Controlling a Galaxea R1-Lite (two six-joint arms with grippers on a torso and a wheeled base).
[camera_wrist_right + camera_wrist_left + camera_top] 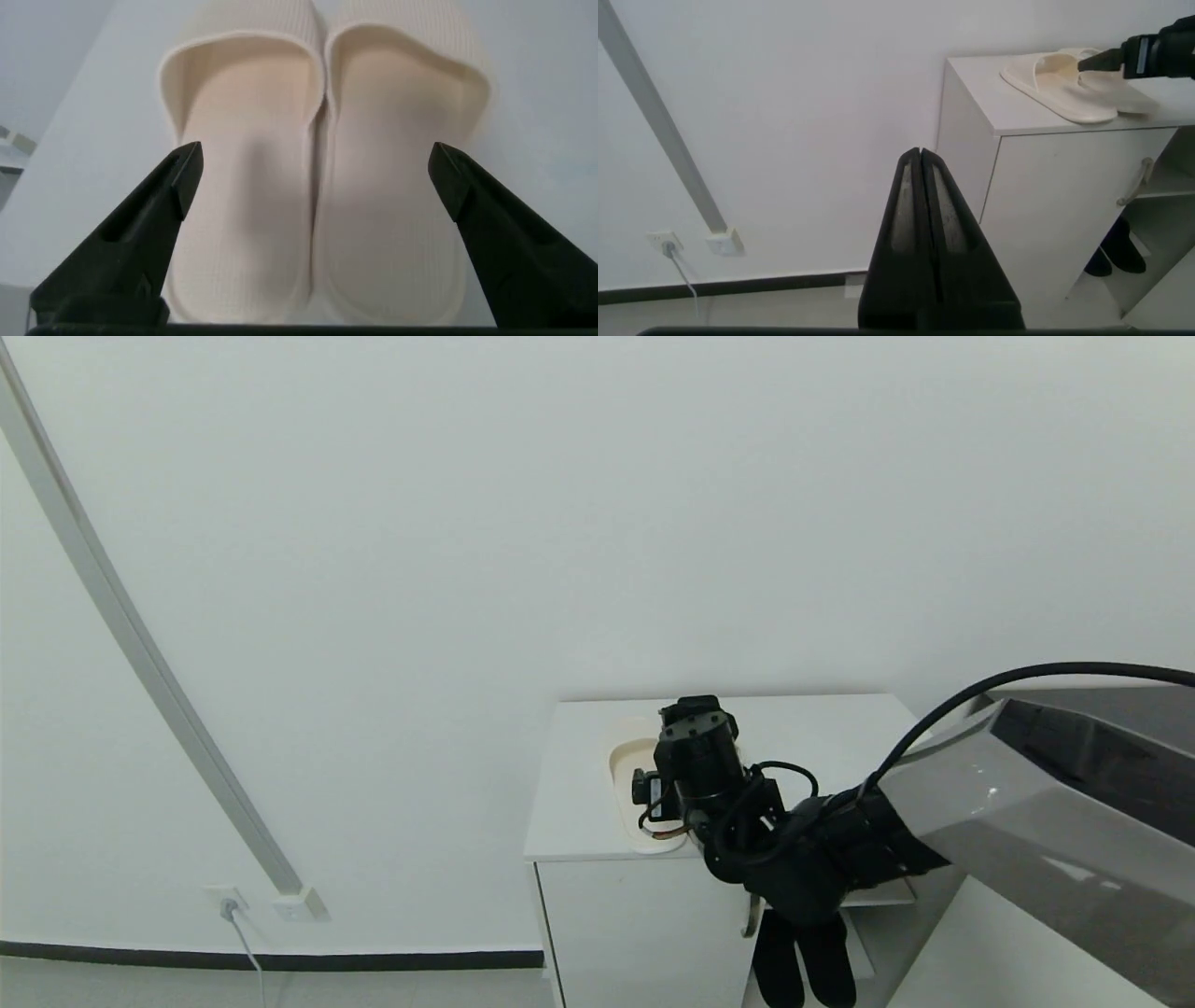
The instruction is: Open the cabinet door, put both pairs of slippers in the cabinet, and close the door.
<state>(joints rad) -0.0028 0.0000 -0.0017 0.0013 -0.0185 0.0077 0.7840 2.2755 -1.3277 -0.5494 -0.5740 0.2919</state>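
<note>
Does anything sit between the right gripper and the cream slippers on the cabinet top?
Nothing visible does. The right gripper is open just over the cream slippers, its fingers flanking the pair, which lies side by side on the cabinet top.

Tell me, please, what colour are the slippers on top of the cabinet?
The slippers are cream, clearest in the right wrist view.

White wall [560, 523], grey floor [280, 985] — wall socket [224, 899]
</note>
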